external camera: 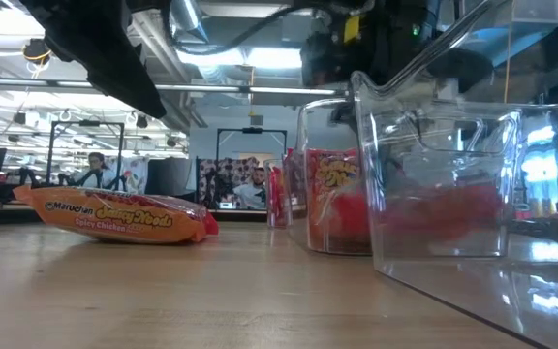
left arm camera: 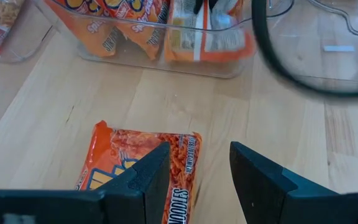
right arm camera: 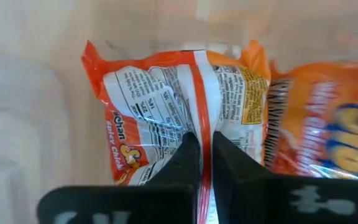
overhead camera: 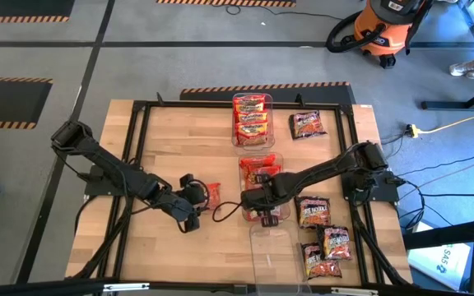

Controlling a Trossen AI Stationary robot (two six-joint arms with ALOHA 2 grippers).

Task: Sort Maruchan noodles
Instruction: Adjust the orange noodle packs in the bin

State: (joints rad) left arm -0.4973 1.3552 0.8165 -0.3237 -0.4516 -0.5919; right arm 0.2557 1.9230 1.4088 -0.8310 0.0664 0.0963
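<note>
One orange Maruchan packet point(overhead camera: 212, 195) point(external camera: 114, 215) lies flat on the table. My left gripper point(overhead camera: 192, 204) point(left arm camera: 197, 158) hovers open just over this packet point(left arm camera: 135, 168) without touching it. My right gripper point(overhead camera: 266, 212) point(right arm camera: 205, 146) is over the near end of the middle clear bin point(overhead camera: 280, 160), shut on another orange packet point(right arm camera: 173, 118). More orange packets point(external camera: 332, 199) stand upright in that bin. Red-yellow packets point(overhead camera: 252, 119) fill the far bin. Dark packets point(overhead camera: 313, 211) lie by the table's right edge, and one point(overhead camera: 307, 125) lies far right. My right gripper pinches the orange packet by the raised back seam point(right arm camera: 199, 93) that runs down its white label side. The fingers point(right arm camera: 185, 158) come from above, pointing down, and lie along the seam. The packet hangs below them beside another orange packet point(right arm camera: 328, 124). Whether its lower edge rests in the bin does not show.
A clear bin point(overhead camera: 274, 255) point(external camera: 453, 194) sits at the near edge, right of centre. A black frame point(overhead camera: 138, 148) runs round the table top. A dark cable point(overhead camera: 229, 214) loops between the two grippers. Bare wood point(overhead camera: 179, 140) lies on the far left.
</note>
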